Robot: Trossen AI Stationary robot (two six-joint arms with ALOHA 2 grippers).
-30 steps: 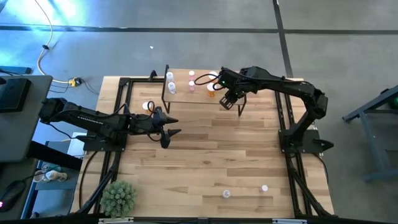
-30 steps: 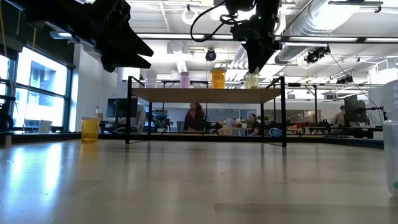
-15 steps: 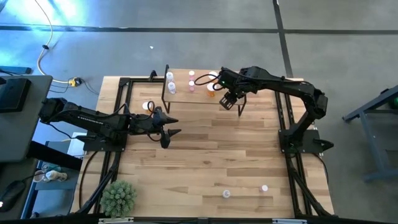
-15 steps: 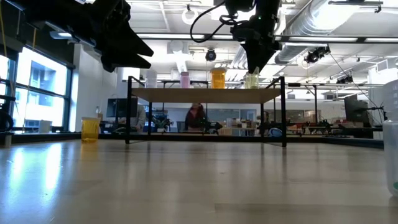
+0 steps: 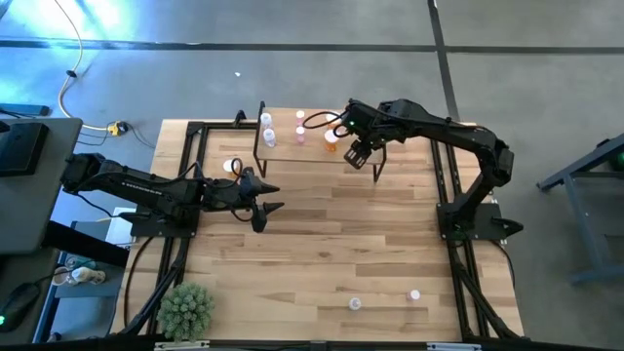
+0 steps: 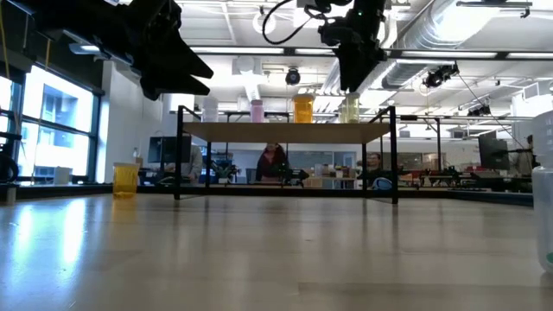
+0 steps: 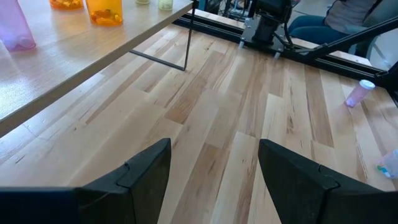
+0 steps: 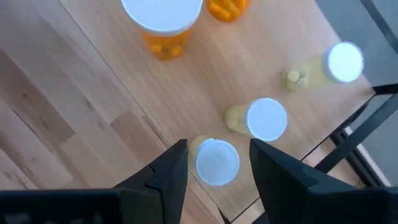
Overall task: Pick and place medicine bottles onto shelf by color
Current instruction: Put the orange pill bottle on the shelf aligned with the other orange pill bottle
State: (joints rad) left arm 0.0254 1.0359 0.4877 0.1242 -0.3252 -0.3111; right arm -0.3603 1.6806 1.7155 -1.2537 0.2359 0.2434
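The shelf (image 5: pixel 292 152) stands at the table's far middle on thin black legs. On it stand whitish bottles (image 5: pixel 267 128), pink bottles (image 5: pixel 300 126), orange bottles (image 8: pixel 163 25) and three yellowish bottles with white caps (image 8: pixel 267 119). My right gripper (image 8: pixel 217 171) hangs open just above the shelf's right end. Its fingers stand on either side of one yellowish bottle (image 8: pixel 216 163) without touching it. That bottle stands on the shelf board. My left gripper (image 5: pixel 265 203) waits open above the table, left of the middle.
A yellow bottle (image 5: pixel 232 166) stands on the table left of the shelf. Two more bottles (image 5: pixel 355 304) (image 5: pixel 415 294) lie near the table's near edge. A green spiky plant ball (image 5: pixel 185 310) sits at the near left corner. People sit in the room beyond the table.
My right gripper has risen a little above the shelf's right end. The yellowish bottle under it stays standing on the board.
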